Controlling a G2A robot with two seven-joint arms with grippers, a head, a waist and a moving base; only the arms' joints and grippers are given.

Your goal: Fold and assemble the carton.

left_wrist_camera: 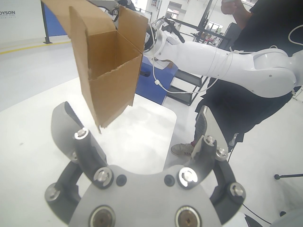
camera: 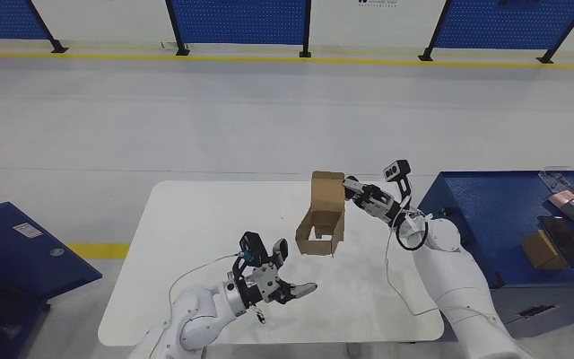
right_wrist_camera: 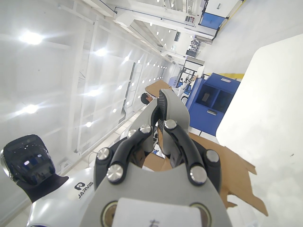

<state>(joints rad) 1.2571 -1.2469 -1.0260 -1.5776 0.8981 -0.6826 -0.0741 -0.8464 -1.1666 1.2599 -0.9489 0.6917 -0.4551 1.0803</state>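
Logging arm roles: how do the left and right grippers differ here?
The left gripper has open, empty fingers; the right gripper has fingers shut on a flap of the carton. The left gripper sits apart from the carton; the right gripper touches it. Both share one grey two-finger build.

Hall with a pale grey floor (camera: 269,117), where a white table (camera: 197,233) with rounded corners stands. A yellow line (camera: 269,59) runs along the far side, in front of blue panels (camera: 238,18) on black stands. A blue cabinet (camera: 27,260) sits to the table's left, a second cabinet (camera: 489,202) to its right. Rows of ceiling lights (right_wrist_camera: 30,37) shine among white beams (right_wrist_camera: 142,17).
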